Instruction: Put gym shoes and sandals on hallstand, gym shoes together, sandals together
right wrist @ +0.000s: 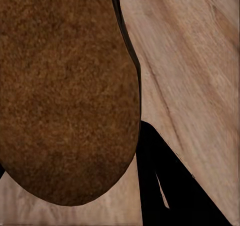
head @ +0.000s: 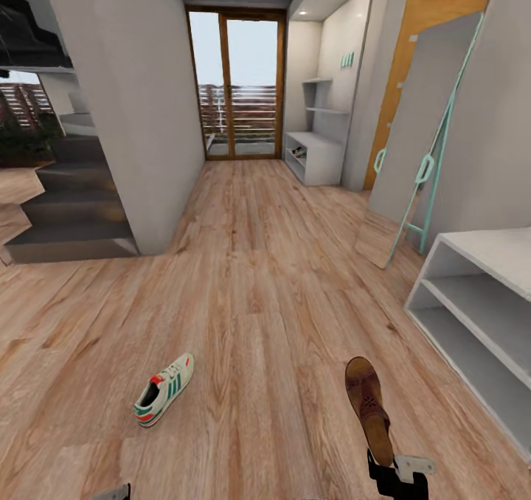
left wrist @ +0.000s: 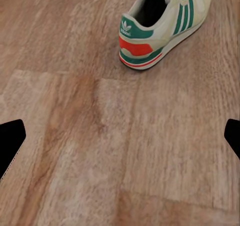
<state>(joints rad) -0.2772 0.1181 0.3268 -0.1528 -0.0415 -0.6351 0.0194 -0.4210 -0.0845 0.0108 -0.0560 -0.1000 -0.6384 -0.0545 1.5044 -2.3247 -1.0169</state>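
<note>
A long corridor with a light brown wood-plank floor (head: 251, 264) runs away from the robot toward glass balcony doors (head: 234, 83) at the far end.

One gym shoe (head: 164, 389), white with green stripes and red-orange patches, lies flat on the floor on its sole, well short of the doors and close to the robot. In the left wrist view the same gym shoe (left wrist: 162, 23) shows its heel toward the camera. The left gripper (left wrist: 120, 136) hangs over bare planks just beside the shoe's heel, touching nothing. Its jaws stand wide apart, with a dark fingertip at either edge of that view.

To the right of the gym shoe, apart from it, a dark brown sandal (head: 369, 408) is lifted off the floor, pointing away from the robot. The right gripper (head: 398, 474) holds it at its near end, jaws closed on it. In the right wrist view the sandal's (right wrist: 65, 91) brown surface sits right against the camera, with one dark finger (right wrist: 165, 186) beside it and planks behind.

Further right of the gym shoe, a plain low grey two-shelf unit (head: 479, 308) stands against the wall. Beyond it a tall mirror (head: 420, 146) with a mint frame leans on the wall. The hallstand (head: 317, 142), light grey with staggered upper shelves, stands far off by the balcony doors. A grey staircase (head: 74, 205) rises far beyond the gym shoe, to its left.
</note>
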